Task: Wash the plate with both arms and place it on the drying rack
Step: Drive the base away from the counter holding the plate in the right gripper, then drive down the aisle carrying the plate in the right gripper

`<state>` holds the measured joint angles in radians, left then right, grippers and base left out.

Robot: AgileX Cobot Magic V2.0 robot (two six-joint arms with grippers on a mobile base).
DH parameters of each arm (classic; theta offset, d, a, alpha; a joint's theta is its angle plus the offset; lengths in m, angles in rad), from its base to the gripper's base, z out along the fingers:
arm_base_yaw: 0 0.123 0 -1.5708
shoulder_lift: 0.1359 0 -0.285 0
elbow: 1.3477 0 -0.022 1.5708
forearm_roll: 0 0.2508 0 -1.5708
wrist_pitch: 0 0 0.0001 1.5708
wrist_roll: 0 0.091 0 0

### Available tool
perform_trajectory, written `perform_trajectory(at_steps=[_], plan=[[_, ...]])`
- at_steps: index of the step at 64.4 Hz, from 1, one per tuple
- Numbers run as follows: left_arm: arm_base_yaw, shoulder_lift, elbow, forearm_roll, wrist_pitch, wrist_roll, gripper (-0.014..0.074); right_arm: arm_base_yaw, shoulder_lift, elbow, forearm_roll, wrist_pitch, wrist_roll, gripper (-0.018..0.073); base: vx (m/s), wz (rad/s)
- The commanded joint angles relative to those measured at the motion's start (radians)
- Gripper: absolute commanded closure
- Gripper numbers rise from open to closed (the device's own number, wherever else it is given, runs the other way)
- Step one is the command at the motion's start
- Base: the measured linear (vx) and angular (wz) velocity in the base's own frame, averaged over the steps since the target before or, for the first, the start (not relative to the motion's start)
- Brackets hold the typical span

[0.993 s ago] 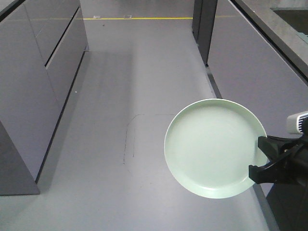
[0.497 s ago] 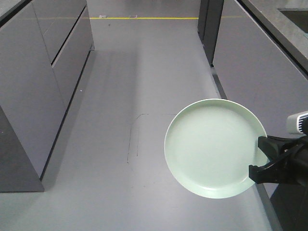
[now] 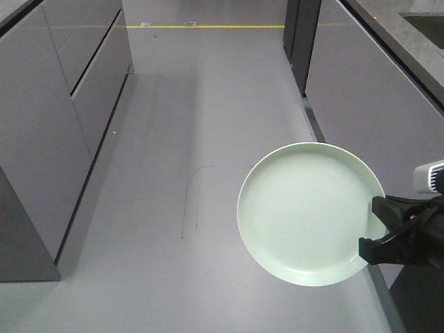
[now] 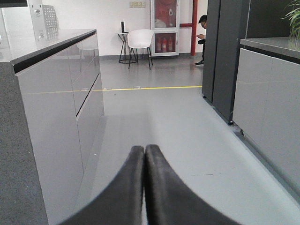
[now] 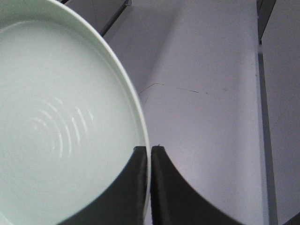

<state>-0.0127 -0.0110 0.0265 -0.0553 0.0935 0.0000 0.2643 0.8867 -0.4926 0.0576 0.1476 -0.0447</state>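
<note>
Right arm (image 3: 416, 239) is mostly cut off at the frame edge, I only get its clamp end. On the right wrist camera the plate (image 5: 56, 126) runs out of frame left and below. Around me: grey cabinets (image 3: 48, 118) on the left, yellow floor line (image 3: 208, 26) ahead, a white chair (image 4: 139, 40) far back. Right gripper (image 5: 149, 157) pinched tight on the plate's rim, holding it over the aisle floor (image 3: 159, 208); left gripper (image 4: 144, 154) fingers pressed together, gripping nothing
</note>
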Motion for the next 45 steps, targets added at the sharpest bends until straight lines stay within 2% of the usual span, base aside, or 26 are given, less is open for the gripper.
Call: perform_trajectory(at_steps=[1, 45], plan=[[0.002, -0.016, 0.015, -0.003, -0.072, 0.0, 0.0602, -0.003, -0.011, -0.028, 0.0, -0.077, -0.003, 0.0567, 0.05, 0.0], [0.002, -0.016, 0.015, -0.003, -0.072, 0.0, 0.0602, -0.003, -0.011, -0.028, 0.0, -0.076, -0.003, 0.0567, 0.06, 0.06]])
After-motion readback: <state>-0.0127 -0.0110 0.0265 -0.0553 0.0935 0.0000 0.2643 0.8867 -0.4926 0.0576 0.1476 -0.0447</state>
